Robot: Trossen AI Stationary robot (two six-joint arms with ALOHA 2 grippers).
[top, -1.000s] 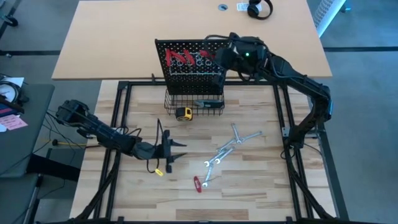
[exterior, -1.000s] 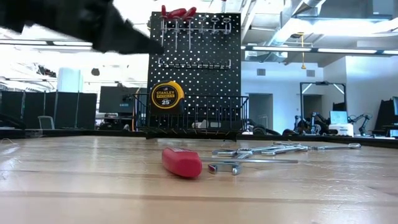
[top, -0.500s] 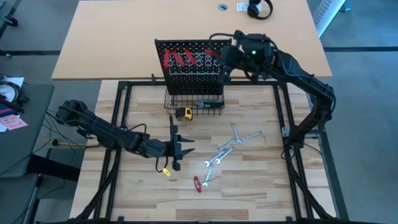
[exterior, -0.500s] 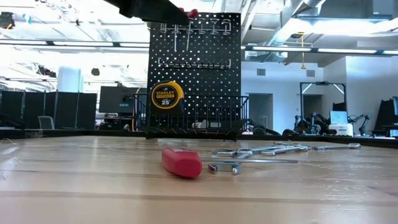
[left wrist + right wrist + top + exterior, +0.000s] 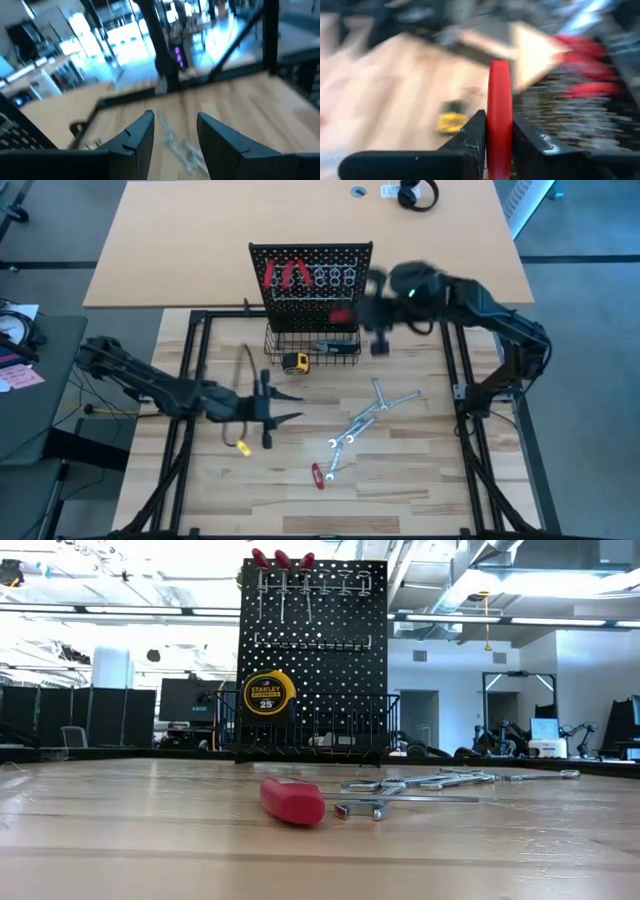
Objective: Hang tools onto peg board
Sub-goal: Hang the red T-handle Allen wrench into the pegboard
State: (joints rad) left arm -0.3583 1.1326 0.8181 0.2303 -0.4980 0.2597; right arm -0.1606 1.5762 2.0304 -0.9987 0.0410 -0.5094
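The black peg board (image 5: 310, 275) stands upright at the table's far side, with red-handled screwdrivers (image 5: 284, 274) and silver wrenches (image 5: 335, 277) hanging on its hooks. My right gripper (image 5: 362, 316) hovers in front of the board's right end, above the wire basket (image 5: 312, 346), shut on a red-handled tool (image 5: 342, 315). Several wrenches (image 5: 368, 420) and another red-handled tool (image 5: 318, 475) lie flat on the wooden table. My left gripper (image 5: 283, 409) hangs open above the table's left half, nothing between its fingers (image 5: 142, 135). My right gripper pinches the tool's red handle (image 5: 499, 117) between its two fingers (image 5: 475, 135). The handle's free end (image 5: 499, 80) sticks out past the fingertips. The fingers come from the table's right, slanting down. The tool is lifted clear of the board and the basket.
A yellow tape measure (image 5: 294, 362) sits by the basket's near left corner. A black metal frame (image 5: 455, 360) runs along the table's edges. A yellow tag (image 5: 242, 447) dangles on a cable under my left arm. Bare wood lies at the near left (image 5: 230, 490).
My right gripper has drawn back from the peg board's top right toward the near edge, tipping downward, with the red-handled tool still between its fingers. My left gripper has risen above the table and gone out of the low view, still open.
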